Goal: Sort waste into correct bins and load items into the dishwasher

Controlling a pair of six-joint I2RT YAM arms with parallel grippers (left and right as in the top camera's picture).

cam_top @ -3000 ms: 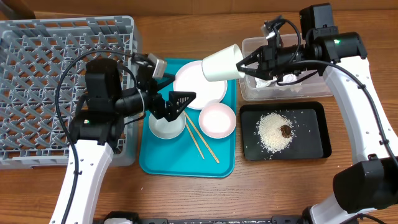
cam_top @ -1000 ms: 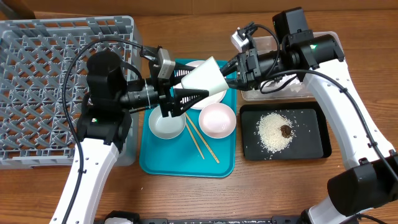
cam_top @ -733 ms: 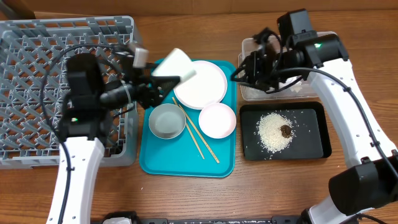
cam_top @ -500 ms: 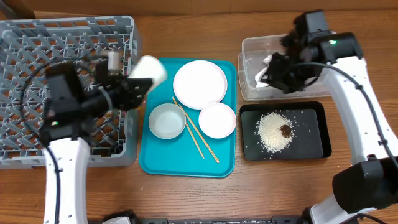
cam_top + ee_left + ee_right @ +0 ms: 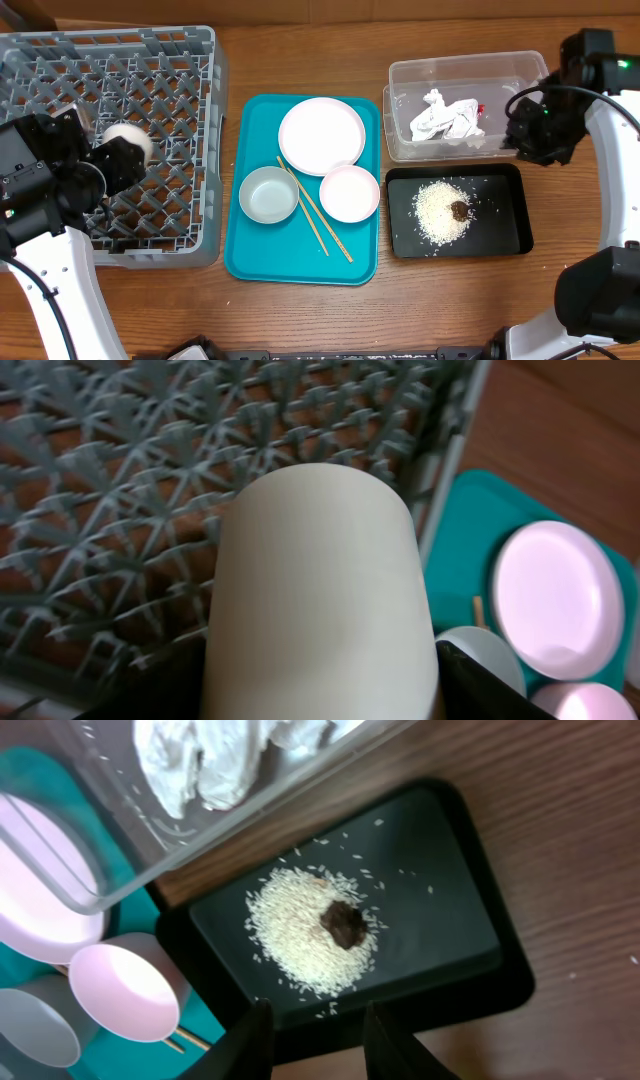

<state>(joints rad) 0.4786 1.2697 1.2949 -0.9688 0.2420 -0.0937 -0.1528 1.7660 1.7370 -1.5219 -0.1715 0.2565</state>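
The left gripper point(image 5: 112, 160) pinches the white cup point(image 5: 318, 580), holding it over the grey dish rack point(image 5: 150, 60). The right gripper point(image 5: 316, 1042) hangs beside the clear tub point(image 5: 462, 58), fingers slightly parted and empty. Rice point(image 5: 300, 935) lies in the black tray point(image 5: 445, 910).

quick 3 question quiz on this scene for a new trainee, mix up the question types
1. True or false: the white cup is over the dish rack.
2. Where is the rice? A clear tub; B black tray; C teal tray.
3. Fill in: the chopsticks lie between the grey bowl and the ___ bowl.
Key: 1 true; 2 B; 3 pink bowl.
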